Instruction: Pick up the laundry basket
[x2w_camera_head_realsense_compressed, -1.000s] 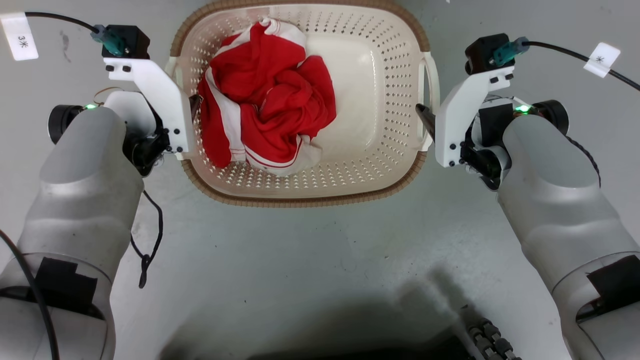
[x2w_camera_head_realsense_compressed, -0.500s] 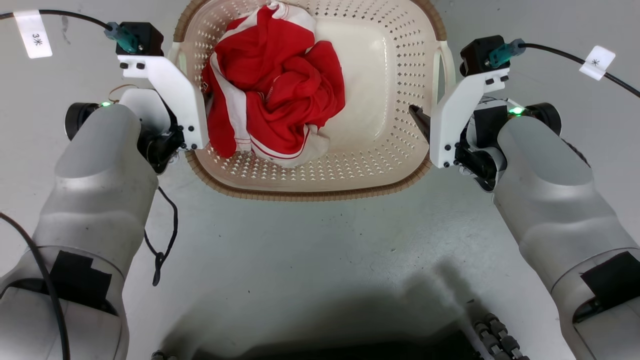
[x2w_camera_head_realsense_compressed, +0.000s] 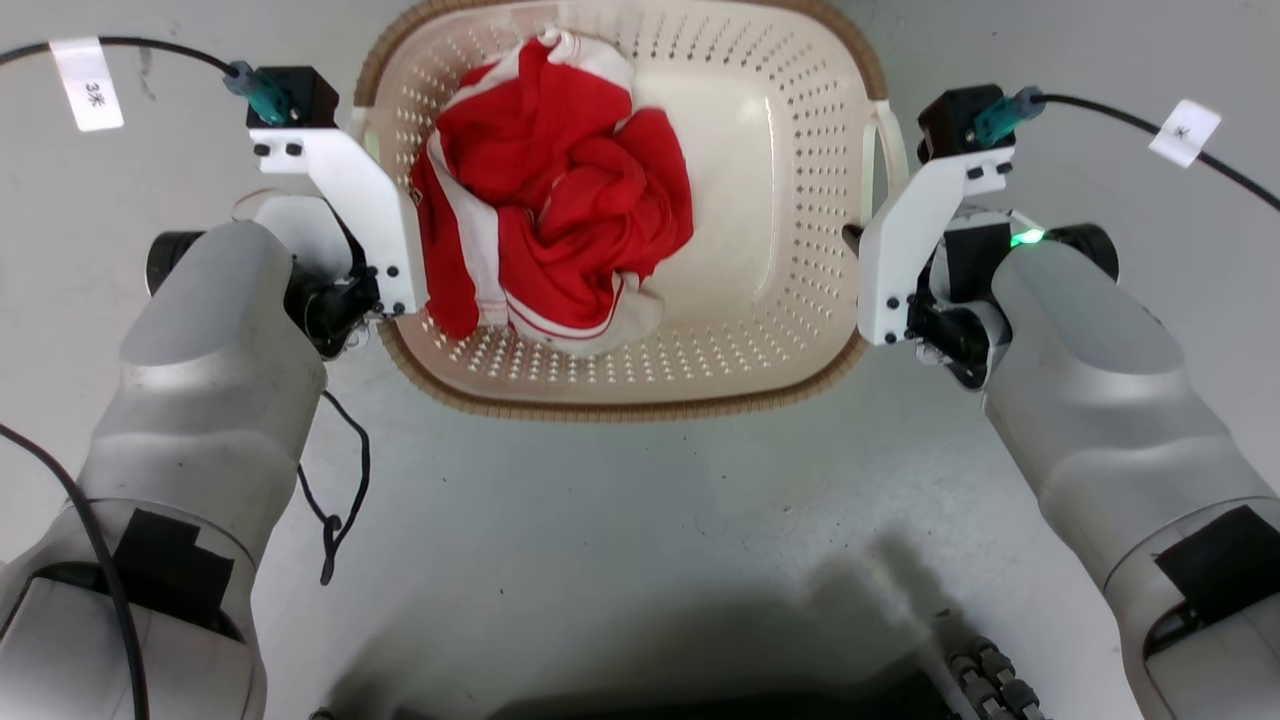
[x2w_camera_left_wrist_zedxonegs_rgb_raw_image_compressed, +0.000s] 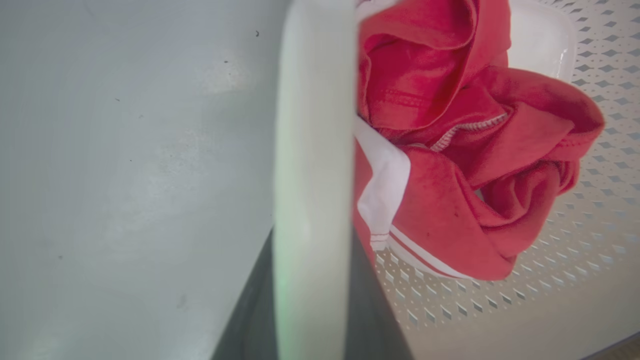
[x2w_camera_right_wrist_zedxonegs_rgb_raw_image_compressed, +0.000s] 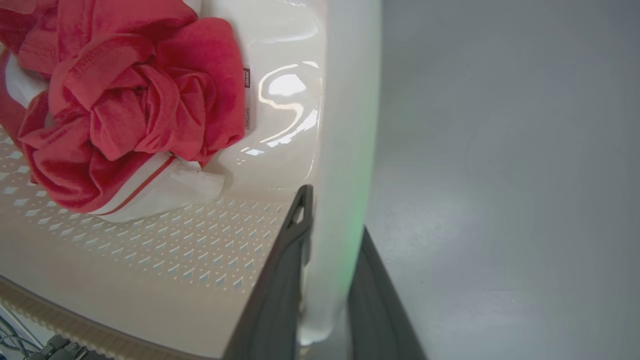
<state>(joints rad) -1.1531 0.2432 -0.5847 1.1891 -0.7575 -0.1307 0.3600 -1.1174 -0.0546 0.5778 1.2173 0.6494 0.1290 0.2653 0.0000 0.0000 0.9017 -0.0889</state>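
Found the basket (x2w_camera_head_realsense_compressed: 620, 408) straight ahead between the two arms, over the grey floor (x2w_camera_head_realsense_compressed: 640, 530). Could not tell from above whether clear of the floor or resting on it. Noted a red and white garment (x2w_camera_head_realsense_compressed: 560, 210) bunched in the left half, leaving the right half bare, so judged the load a little heavier on the left. Saw the left handle (x2w_camera_left_wrist_zedxonegs_rgb_raw_image_compressed: 312, 150) pinched between the left fingers (x2w_camera_left_wrist_zedxonegs_rgb_raw_image_compressed: 255, 320), one dark finger outside and one inside, closed down to the handle's thickness, with the cloth just beside the inner one. Saw the right handle (x2w_camera_right_wrist_zedxonegs_rgb_raw_image_compressed: 345, 140) gripped likewise by the right fingers (x2w_camera_right_wrist_zedxonegs_rgb_raw_image_compressed: 280, 280), the inner one reaching inside the basket, the outer one on the floor side. Took the two-sided hold as the reason for the arms set wide apart and level: a wide, light plastic thing, best carried from both ends to stay flat and keep the garment in. Judged the grasp made and the lift as the step in hand. Reckoned on needing both arms to rise together at one pace; feared a tilt toward the loaded side, or a smooth handle slipping out of narrow fingers.
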